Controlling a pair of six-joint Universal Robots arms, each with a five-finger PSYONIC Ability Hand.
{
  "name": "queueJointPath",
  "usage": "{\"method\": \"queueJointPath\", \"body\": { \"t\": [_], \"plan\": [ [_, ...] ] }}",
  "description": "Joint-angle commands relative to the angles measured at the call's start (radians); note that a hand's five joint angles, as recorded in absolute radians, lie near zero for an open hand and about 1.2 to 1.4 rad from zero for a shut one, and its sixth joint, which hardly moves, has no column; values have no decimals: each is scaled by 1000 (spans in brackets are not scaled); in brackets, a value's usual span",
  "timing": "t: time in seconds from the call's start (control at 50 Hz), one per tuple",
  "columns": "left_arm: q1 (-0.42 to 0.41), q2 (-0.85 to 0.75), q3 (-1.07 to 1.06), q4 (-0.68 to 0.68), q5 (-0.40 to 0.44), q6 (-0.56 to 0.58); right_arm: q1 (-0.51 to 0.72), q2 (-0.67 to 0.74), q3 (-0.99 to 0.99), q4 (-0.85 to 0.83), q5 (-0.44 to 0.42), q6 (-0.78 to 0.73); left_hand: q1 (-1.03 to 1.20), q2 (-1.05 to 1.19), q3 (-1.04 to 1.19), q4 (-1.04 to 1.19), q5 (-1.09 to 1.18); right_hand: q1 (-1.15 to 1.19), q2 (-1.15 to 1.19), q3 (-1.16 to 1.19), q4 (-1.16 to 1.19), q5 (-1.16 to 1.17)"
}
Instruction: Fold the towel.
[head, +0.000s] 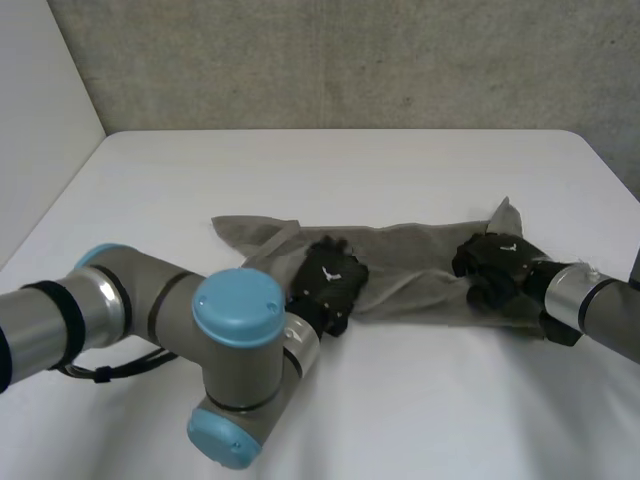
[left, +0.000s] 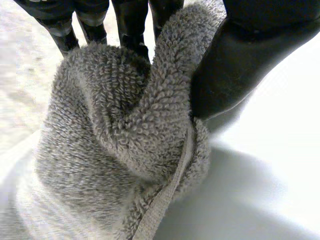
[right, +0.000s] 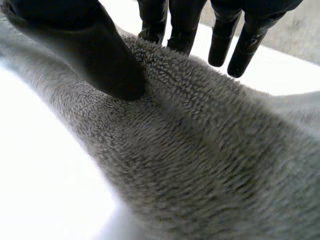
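A grey towel (head: 410, 262) is lying rumpled across the middle of the white table (head: 330, 170), stretching from left to right, with its left corner reaching toward the far side and a small peak of cloth standing up at its right end.

The left hand (head: 330, 280) is sitting on the towel's near edge, left of the middle. In the left wrist view a thick fold of the towel (left: 120, 145) is bunching up between the thumb (left: 240, 65) and the fingers (left: 132, 20), so this hand is gripping the cloth, with the hemmed edge running down from the pinch to the table.

The right hand (head: 495, 265) is resting on the right end of the towel, just near of the raised peak. In the right wrist view its thumb (right: 100, 55) is pressing into the pile of the towel (right: 200, 150) while the fingers (right: 180, 27) are coming down on the far side of a low ridge of cloth, pinching that ridge between them.
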Motion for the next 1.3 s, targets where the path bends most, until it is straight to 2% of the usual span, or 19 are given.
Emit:
{"method": "queueJointPath", "body": {
  "t": [0.02, 0.06, 0.12, 0.16, 0.18, 0.2, 0.22, 0.28, 0.32, 0.34, 0.38, 0.46, 0.66, 0.74, 0.86, 0.96, 1.08, 1.3],
  "plan": [
    [95, 157, -69, -9, -28, 12, 3, -210, 83, -15, -63, 31, 85, 122, -52, -59, 79, 87, 87, -43, -76, 65],
    [144, 255, -110, -11, -15, 14, 11, -248, 103, -22, -81, 48, 18, 55, -52, -59, 12, 87, 87, -43, -76, 65],
    [160, 288, -124, -12, 6, 12, 37, -287, 140, -41, -101, 84, -23, 13, -52, -59, -30, 87, 87, -43, -76, 65],
    [192, 330, -153, -12, 50, 12, 77, -299, 168, -51, -104, 90, -178, -141, -52, -59, -184, 87, 87, -43, -76, 65],
    [192, 331, -153, -12, 50, 12, 77, -299, 168, -51, -104, 90, -179, -142, -52, -59, -185, 87, 87, -43, -76, 65],
    [221, 338, -167, -14, 65, 14, 104, -288, 180, -57, -103, 78, -307, -270, -52, -59, -313, 87, 87, -43, -76, 65],
    [251, 337, -176, -17, 76, 14, 130, -282, 191, -67, -101, 77, -401, -364, -52, -59, -407, 87, 87, -43, -76, 65],
    [273, 331, -182, -29, 82, 15, 152, -267, 199, -77, -98, 74, -461, -424, -52, -59, -467, 87, 87, -43, -76, 65],
    [304, 308, -193, -61, 85, 17, 178, -225, 208, -99, -94, 71, -682, -646, -52, -59, -689, 87, 87, -43, -76, 65],
    [304, 308, -193, -61, 85, 17, 178, -225, 208, -99, -94, 71, -684, -647, -52, -59, -690, 87, 87, -43, -76, 65],
    [318, 257, -195, -86, 85, 24, 190, -208, 208, -110, -94, 73, -897, -861, -52, -59, -904, 87, 87, -43, -76, 65],
    [333, 222, -205, -89, 84, 27, 190, -204, 208, -123, -94, 74, -1009, -973, -52, -59, -1015, 87, 87, -43, -76, 65],
    [379, 216, -237, -20, 71, 35, 175, -202, 217, -134, -89, 77, -1021, -985, -52, -59, -1028, 87, 87, -43, -76, 65],
    [397, 219, -260, -2, 73, 35, 160, -204, 226, -154, -54, 90, -1019, -982, -52, -59, -1025, 87, 87, -43, -76, 65],
    [377, 232, -314, -12, 81, 32, 155, -202, 231, -188, 46, 91, -1001, -964, -52, -59, -1007, 87, 87, -43, -76, 65],
    [345, 274, -360, -3, 82, 31, 140, -195, 219, -191, 75, 93, -1001, -964, -52, -59, -1007, 87, 87, -43, -76, 65],
    [313, 271, -366, -2, 75, 32, 102, -178, 202, -188, 77, 93, -995, -958, -52, -59, -1001, 87, 87, -43, -76, 65],
    [313, 311, -403, -12, 67, 35, 54, -138, 186, -186, 75, 93, -919, -882, -52, -59, -925, 87, 87, -43, -76, 65]
  ]
}}
